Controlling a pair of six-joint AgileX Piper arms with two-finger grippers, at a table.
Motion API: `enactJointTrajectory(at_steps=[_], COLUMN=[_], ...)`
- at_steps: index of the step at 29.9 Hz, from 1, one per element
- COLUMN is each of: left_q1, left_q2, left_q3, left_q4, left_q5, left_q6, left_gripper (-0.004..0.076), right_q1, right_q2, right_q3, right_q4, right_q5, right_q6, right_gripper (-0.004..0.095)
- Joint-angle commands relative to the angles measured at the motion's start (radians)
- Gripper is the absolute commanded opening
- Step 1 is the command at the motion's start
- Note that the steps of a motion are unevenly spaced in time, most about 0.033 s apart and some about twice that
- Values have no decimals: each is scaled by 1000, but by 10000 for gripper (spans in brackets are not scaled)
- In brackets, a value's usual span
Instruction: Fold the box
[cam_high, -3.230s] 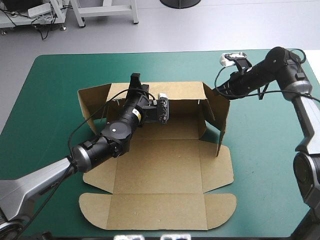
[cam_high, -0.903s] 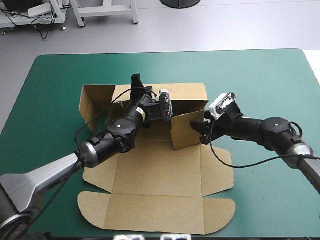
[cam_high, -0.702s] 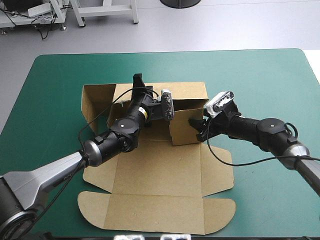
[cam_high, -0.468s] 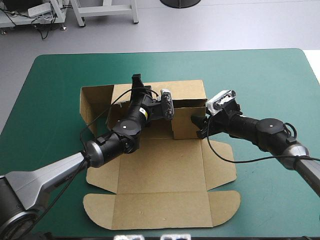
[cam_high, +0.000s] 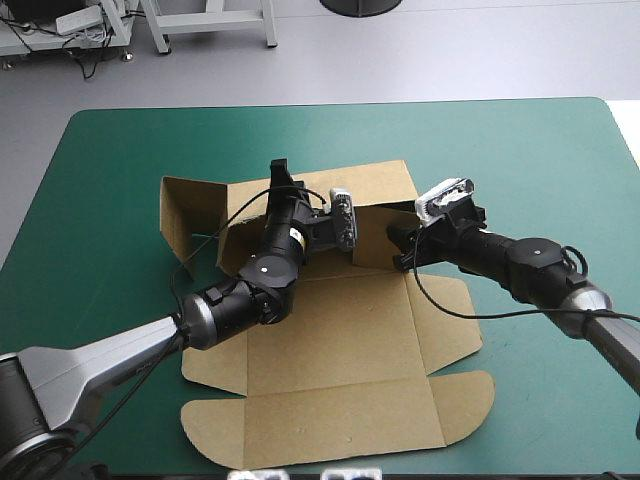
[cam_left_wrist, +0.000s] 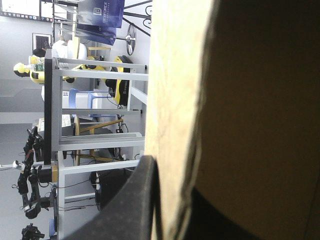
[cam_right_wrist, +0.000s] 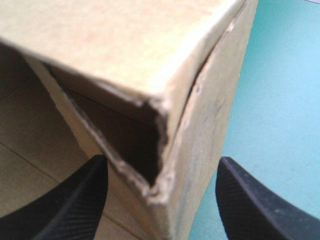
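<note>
Teal-green cover is spread over the counter (cam_high: 100, 170), and the brown box (cam_high: 330, 340) is laid out around its middle, slightly askew to the counter's edges.

The left claw (cam_high: 282, 180) is clamped on the upper edge of the box's raised rear wall (cam_high: 385, 180). In the left wrist view the board's pale edge is seen pressed against one black finger (cam_left_wrist: 132, 200), while the far side of the sheet is lost in shadow. The right claw (cam_right_wrist: 162, 161) is held wide. Its two fingers (cam_right_wrist: 75, 200) are set apart on either side of the raised right corner (cam_high: 375, 240), where a side wall is turned in against the rear wall. A narrow dark gap is left along that seam, and the board is frayed at the corner's tip. Whether these fingers are touching the board cannot be told.

At the rear wall's other end, a left flap (cam_high: 185, 205) is stood upright and angled outward. In front of the walls the base panel is laid flat, with a side flap (cam_high: 445, 320) flat on the cover to its right. The lid (cam_high: 330, 425), with rounded ears at both ends, is spread flat nearest the counter's near edge. The base panel is crossed by the left arm (cam_high: 120, 350), which is brought in from the near left. The right arm (cam_high: 530, 265) is stretched in from the right over bare cover.
</note>
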Motion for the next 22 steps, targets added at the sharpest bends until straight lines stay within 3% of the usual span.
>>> enactJointTrajectory(at_steps=[1,7,12,17,19,22], left_q1=[-25,-25,-25,-25,-25,-25], left_q2=[-25,-25,-25,-26,-26,-26], left_q3=[-17,-17,-17,-17,-17,-17], left_q4=[-39,-85,-96,-117,-124,-124], left_q5=[-26,-25,-67,-43,-30,-24], left_q6=[-26,-26,-26,14,50,64], left_gripper=[4,4,4,9,43,141], right_q1=[-1,-1,-1,-1,-1,-1], right_q2=[-16,-12,-12,-12,-12,-12], right_q3=[-29,-31,-31,-31,-31,-31], right_q4=[38,38,38,38,40,47], right_q5=[-4,55,105,117,122,124], right_q6=[-7,-7,-7,-7,-7,11], right_gripper=[581,514,295,84,-6,-19])
